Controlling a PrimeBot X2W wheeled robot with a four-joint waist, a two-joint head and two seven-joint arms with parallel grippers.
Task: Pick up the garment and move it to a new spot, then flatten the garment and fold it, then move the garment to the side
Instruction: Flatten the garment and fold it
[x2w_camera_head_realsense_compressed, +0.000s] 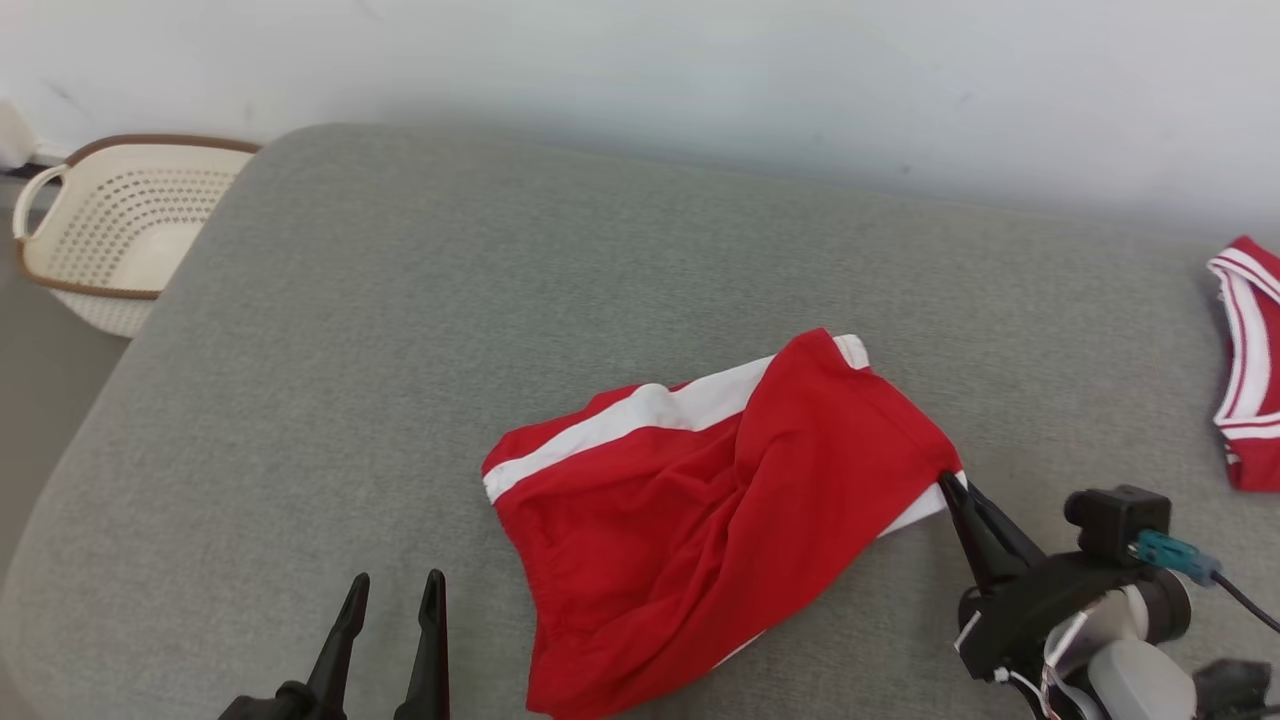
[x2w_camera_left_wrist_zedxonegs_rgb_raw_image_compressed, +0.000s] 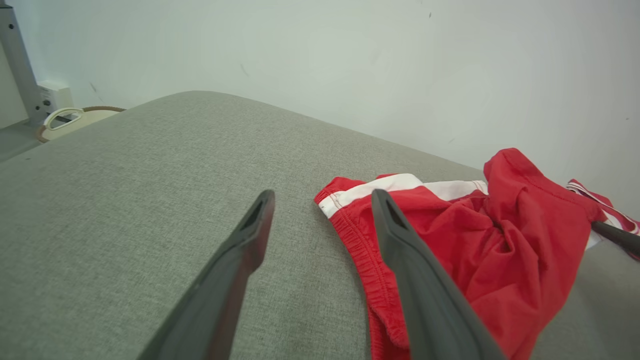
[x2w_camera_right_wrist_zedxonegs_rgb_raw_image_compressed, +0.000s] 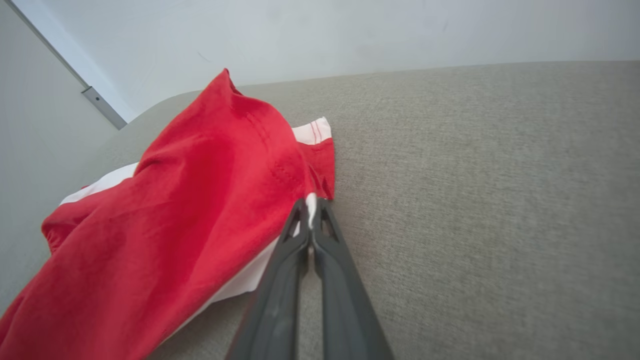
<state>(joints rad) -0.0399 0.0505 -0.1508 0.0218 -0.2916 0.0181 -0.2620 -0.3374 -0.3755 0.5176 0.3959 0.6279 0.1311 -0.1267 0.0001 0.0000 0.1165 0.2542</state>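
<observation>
Nearest the head camera, the left gripper (x2w_camera_head_realsense_compressed: 397, 582) stands at the lower left with its two dark fingers spread wide and nothing between them. It hangs over bare grey cushion (x2w_camera_head_realsense_compressed: 300, 400), just left of the red shorts (x2w_camera_head_realsense_compressed: 700, 500). In the left wrist view its right-hand finger crosses in front of the shorts' elastic waistband. The tips do not touch the fabric of the cushion.

At the lower right, the right gripper (x2w_camera_head_realsense_compressed: 948, 482) has its fingers pressed together on the shorts' right-hand corner. The right wrist view shows a sliver of the white stripe nipped between the tips, and the red cloth rises from there into a soft ridge.

The shorts lie crumpled on the near middle of the cushion, slightly right of centre. They are red with a broad white stripe running along the far side, and the gathered waistband lies towards the left gripper. The lower end reaches the bottom of the head view.

Farther off, at the cushion's right edge and well apart from the shorts, lies a second red-and-white garment (x2w_camera_head_realsense_compressed: 1250, 370), partly cut off. Beyond the cushion's far left corner a cream perforated basket (x2w_camera_head_realsense_compressed: 60, 220) with a brown rim and loop handle sits on the floor. A pale wall (x2w_camera_head_realsense_compressed: 700, 70) closes the back.
</observation>
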